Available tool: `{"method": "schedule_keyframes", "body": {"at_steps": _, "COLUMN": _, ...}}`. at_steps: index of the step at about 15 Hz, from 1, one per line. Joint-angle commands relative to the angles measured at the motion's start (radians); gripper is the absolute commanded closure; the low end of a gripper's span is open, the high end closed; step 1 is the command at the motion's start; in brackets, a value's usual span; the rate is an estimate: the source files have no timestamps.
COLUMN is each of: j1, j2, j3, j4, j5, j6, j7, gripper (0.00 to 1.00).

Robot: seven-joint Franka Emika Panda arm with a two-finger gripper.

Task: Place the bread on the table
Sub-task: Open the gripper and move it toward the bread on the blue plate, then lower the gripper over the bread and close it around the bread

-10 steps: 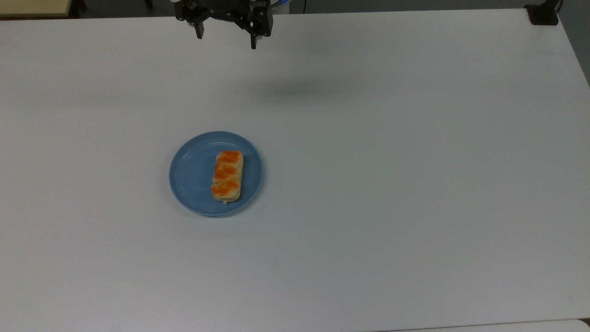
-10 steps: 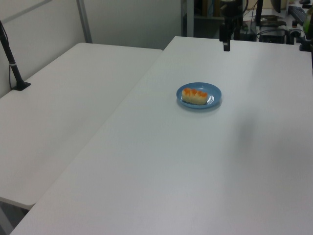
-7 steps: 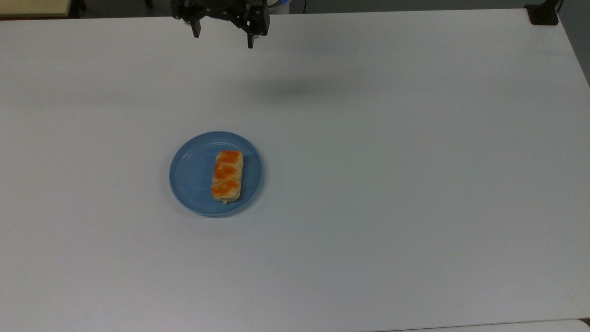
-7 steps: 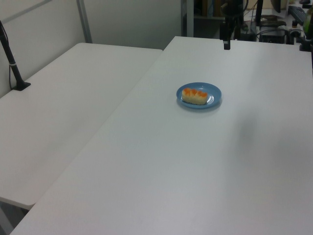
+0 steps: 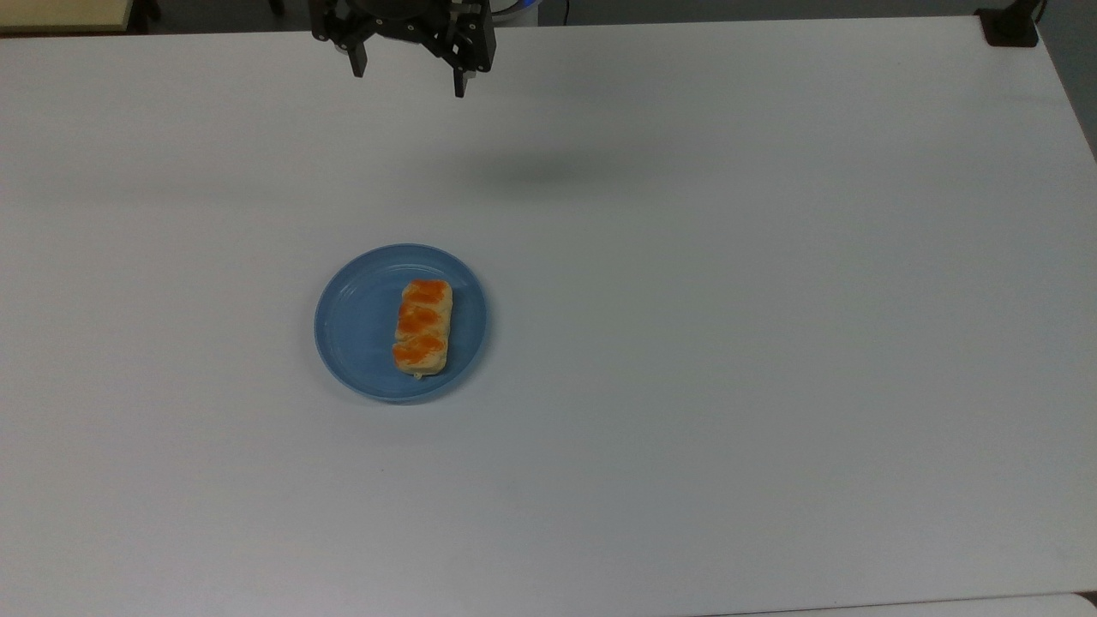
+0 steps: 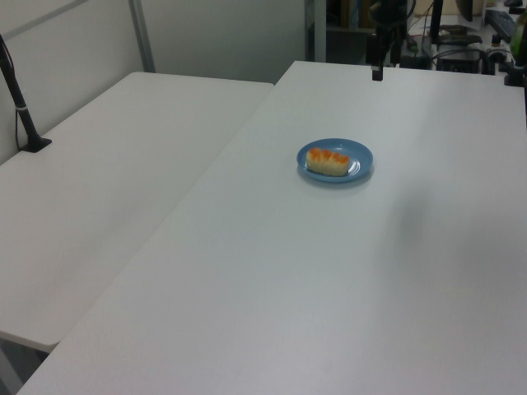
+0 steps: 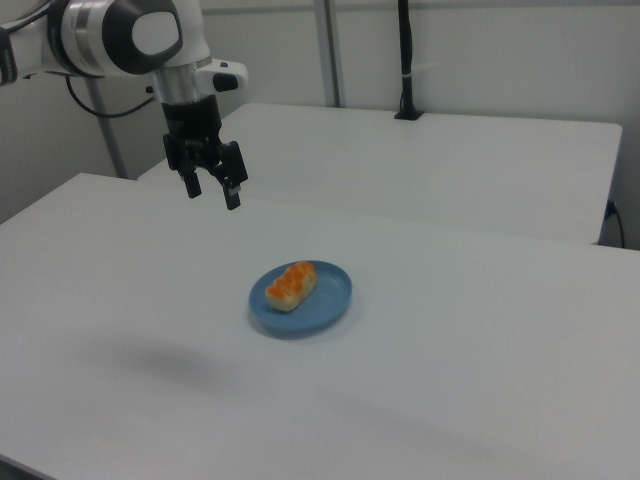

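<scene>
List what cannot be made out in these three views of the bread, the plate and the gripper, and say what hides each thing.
- Underside of the bread: hidden in the top view by the loaf itself, resting on the blue plate.
- Arm above the gripper: cut off by the top view's upper edge.
- The gripper's finger gap in the left view: too small and dark to judge.
- Plate's far rim in the right view: partly behind the bread.

Top view looks steeply down; left and right views, seemingly from opposite ends, share the plate (image 6: 335,160) mid-table (image 5: 771,343).

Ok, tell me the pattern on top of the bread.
Three diagonal orange glazed stripes across a pale-tan loaf; the bread shows this best in the top view.
</scene>
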Motion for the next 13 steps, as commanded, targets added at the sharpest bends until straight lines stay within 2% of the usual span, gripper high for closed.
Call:
{"method": "schedule_keyframes", "body": {"at_steps": 1, "j1": 0.006, "j2": -0.003, "j3": -0.014, "j4": -0.023, "j5": 0.037, "j6": 0.105, "j7": -0.010, "gripper": 0.00}}
{"method": "schedule_keyframes", "body": {"at_steps": 3, "j1": 0.001, "j2": 0.036, "j3": -0.017, "j4": -0.025, "j5": 0.042, "j6": 0.172, "j7": -0.005, "gripper": 0.00}}
{"method": "schedule_keyframes", "body": {"at_steps": 5, "j1": 0.004, "j2": 0.116, "j3": -0.026, "j4": -0.029, "j5": 0.040, "j6": 0.222, "j7": -0.003, "gripper": 0.00}}
{"method": "schedule_keyframes", "body": {"at_steps": 7, "j1": 0.007, "j2": 0.208, "j3": -0.035, "j4": -0.045, "j5": 0.037, "j6": 0.389, "j7": 0.064, "gripper": 0.00}}
{"method": "schedule_keyframes", "body": {"at_steps": 9, "j1": 0.012, "j2": 0.278, "j3": -0.037, "j4": -0.061, "j5": 0.016, "j6": 0.503, "j7": 0.079, "gripper": 0.00}}
{"method": "schedule_keyframes", "body": {"at_steps": 13, "j1": 0.018, "j2": 0.368, "j3": -0.037, "j4": -0.063, "j5": -0.036, "j6": 0.598, "j7": 0.082, "gripper": 0.00}}
